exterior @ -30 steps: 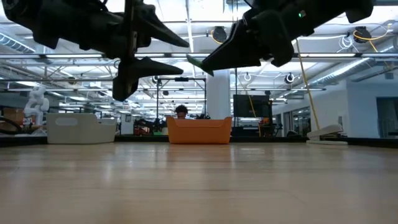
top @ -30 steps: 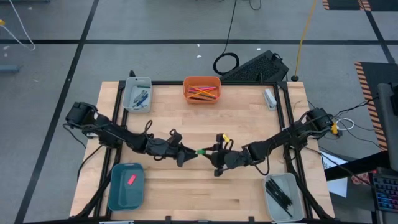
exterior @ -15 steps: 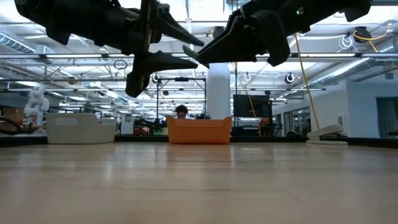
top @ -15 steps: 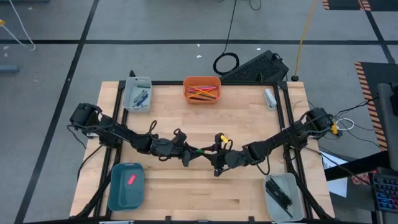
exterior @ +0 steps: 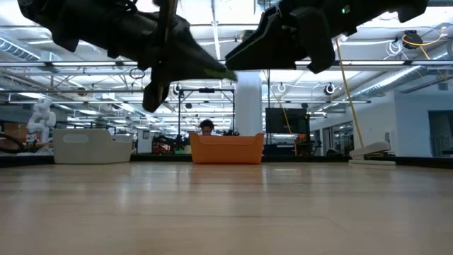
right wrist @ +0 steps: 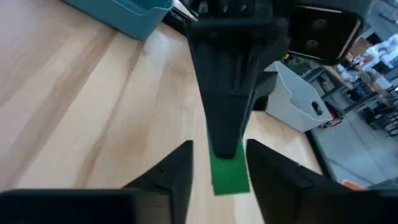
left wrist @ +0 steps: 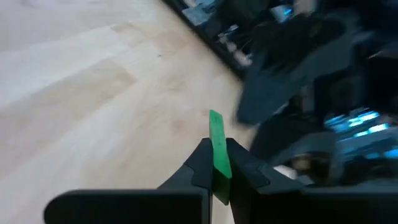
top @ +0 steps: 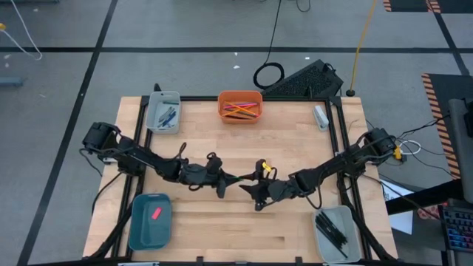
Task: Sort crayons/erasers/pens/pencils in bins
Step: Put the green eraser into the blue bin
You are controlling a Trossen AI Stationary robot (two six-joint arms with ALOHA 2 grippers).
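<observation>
Mid-air above the middle of the tabletop [top: 222, 229], the green eraser [left wrist: 217, 149] changes owners: half a second ago my left gripper [top: 230, 180] was only closing in with its fingers apart while my right gripper [top: 246, 187] carried the block, and now the left fingers are pressed onto it, as the left wrist view shows, with the eraser standing up edge-on between the two dark tips. My right fingers [right wrist: 175, 173] now stand spread on either side of the same green eraser, no longer bearing on it, so I judge the handover all but complete and the carry to a bin as the step that follows. The eraser sits right where the two grippers meet, well above the wood, held by one end and poking out toward the right gripper. The pink eraser [top: 156, 213] already lies in the teal bin [top: 137, 229] at the near left corner, which I take as the green one's destination. The orange bin [top: 239, 96] at the far edge holds the pencils [top: 241, 109], the grey bin [top: 154, 118] at far left the crayons [top: 168, 115], and the grey bin [top: 353, 227] at near right the pens [top: 331, 229].
</observation>
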